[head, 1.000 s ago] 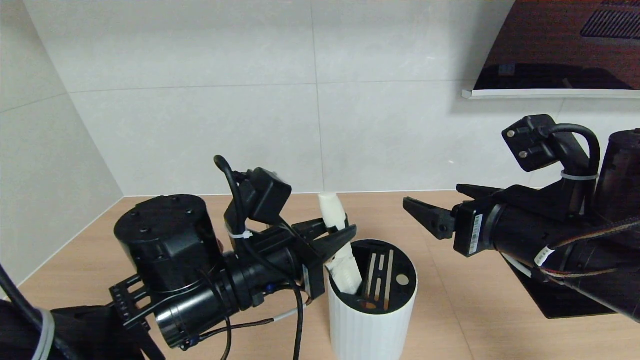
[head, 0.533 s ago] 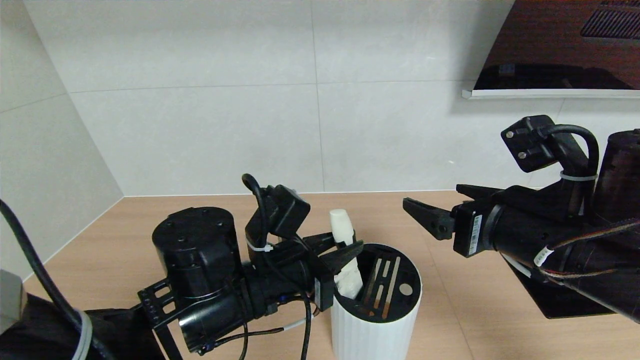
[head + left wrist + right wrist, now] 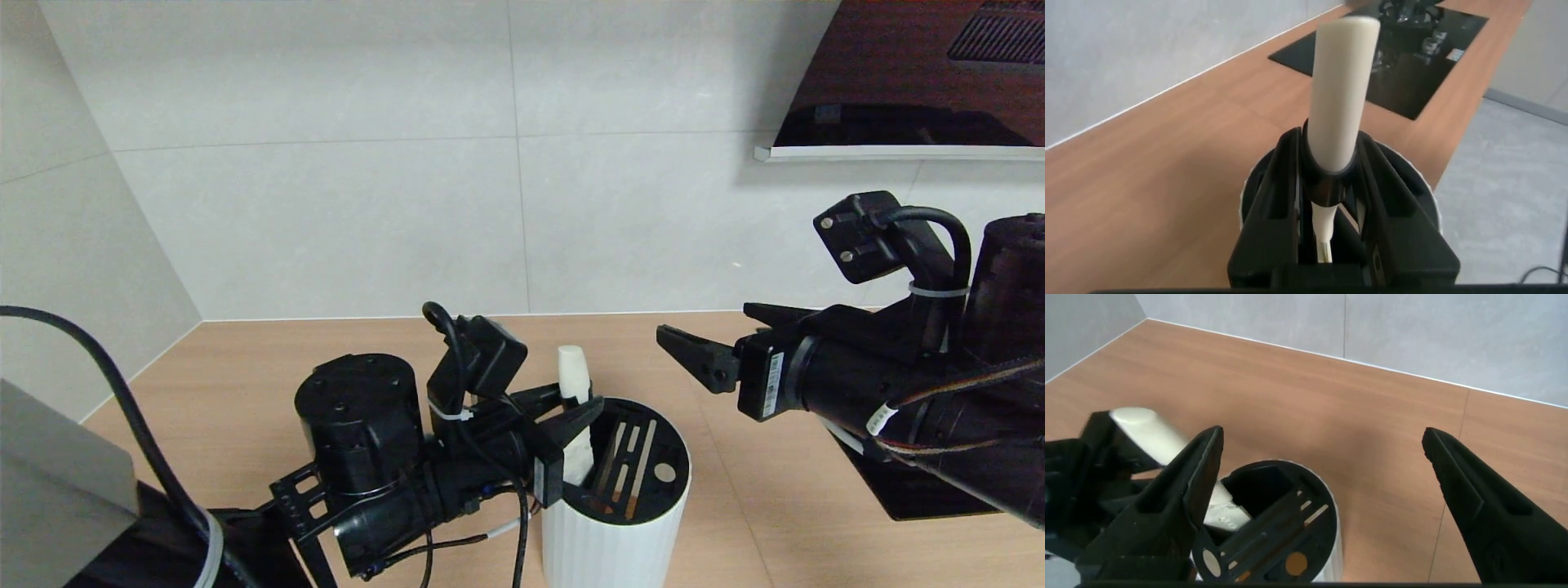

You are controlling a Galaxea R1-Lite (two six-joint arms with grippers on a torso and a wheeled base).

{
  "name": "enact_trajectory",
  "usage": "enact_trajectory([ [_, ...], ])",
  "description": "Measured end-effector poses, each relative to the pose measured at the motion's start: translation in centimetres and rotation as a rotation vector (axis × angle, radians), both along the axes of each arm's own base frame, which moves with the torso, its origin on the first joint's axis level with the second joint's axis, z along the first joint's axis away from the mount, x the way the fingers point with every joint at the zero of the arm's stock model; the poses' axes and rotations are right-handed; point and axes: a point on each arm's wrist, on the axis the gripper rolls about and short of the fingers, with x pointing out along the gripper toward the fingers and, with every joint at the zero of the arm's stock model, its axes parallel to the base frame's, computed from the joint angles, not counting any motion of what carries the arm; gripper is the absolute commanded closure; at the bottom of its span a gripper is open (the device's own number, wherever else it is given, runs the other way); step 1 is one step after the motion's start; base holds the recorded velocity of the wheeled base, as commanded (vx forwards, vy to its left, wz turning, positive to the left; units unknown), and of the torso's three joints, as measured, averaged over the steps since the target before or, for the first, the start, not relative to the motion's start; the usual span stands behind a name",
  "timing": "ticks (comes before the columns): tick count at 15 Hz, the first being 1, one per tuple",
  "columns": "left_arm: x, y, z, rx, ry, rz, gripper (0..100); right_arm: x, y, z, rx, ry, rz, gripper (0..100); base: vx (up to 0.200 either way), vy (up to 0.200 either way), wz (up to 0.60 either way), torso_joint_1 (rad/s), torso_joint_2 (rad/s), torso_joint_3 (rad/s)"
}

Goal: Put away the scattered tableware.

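A white ribbed holder [image 3: 614, 531] with a black slotted top stands on the wooden counter, near its front. A white-handled utensil [image 3: 574, 371] stands tilted with its lower end in the wide opening beside the slots. My left gripper [image 3: 575, 404] is shut on the utensil just above the holder's rim. In the left wrist view the handle [image 3: 1343, 73] rises out of the left gripper [image 3: 1331, 159] above the holder [image 3: 1417, 184]. My right gripper [image 3: 704, 322] hangs open and empty to the right of the holder, above the counter. The right wrist view looks between the right gripper [image 3: 1321, 437] down at the holder [image 3: 1278, 531] and handle [image 3: 1151, 429].
A black cooktop [image 3: 898, 490] is set into the counter on the right, under a dark range hood [image 3: 922, 82]. Grey tiled walls close the back and left. Bare counter [image 3: 245, 359] lies left of and behind the holder.
My left arm has moved right and down, and the utensil sits deeper in the holder. The holder has shifted slightly right. The right arm has barely moved.
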Motion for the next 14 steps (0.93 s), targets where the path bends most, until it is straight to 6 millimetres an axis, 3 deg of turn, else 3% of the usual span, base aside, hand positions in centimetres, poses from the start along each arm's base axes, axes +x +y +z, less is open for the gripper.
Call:
enact_trajectory([
  [1, 0.0, -0.1, -0.2, 0.005, 0.005, -0.001, 100, 0.0, 0.0, 0.0, 0.000, 0.000, 0.000, 0, 0.000, 0.000, 0.00, 0.000, 0.00, 0.000],
  [2, 0.0, -0.2, -0.3, 0.008, 0.007, 0.003, 0, 0.0, 0.0, 0.0, 0.000, 0.000, 0.000, 0, 0.000, 0.000, 0.00, 0.000, 0.00, 0.000],
  [11, 0.1, -0.3, 0.4, -0.047, -0.039, 0.021, 0, 0.0, 0.0, 0.0, -0.001, 0.001, 0.000, 0, 0.000, 0.000, 0.00, 0.000, 0.00, 0.000],
  [14, -0.3, 0.0, 1.8, -0.087, -0.059, 0.021, 0, -0.1, -0.1, 0.1, 0.006, -0.006, -0.003, 0, 0.000, 0.000, 0.00, 0.000, 0.00, 0.000],
])
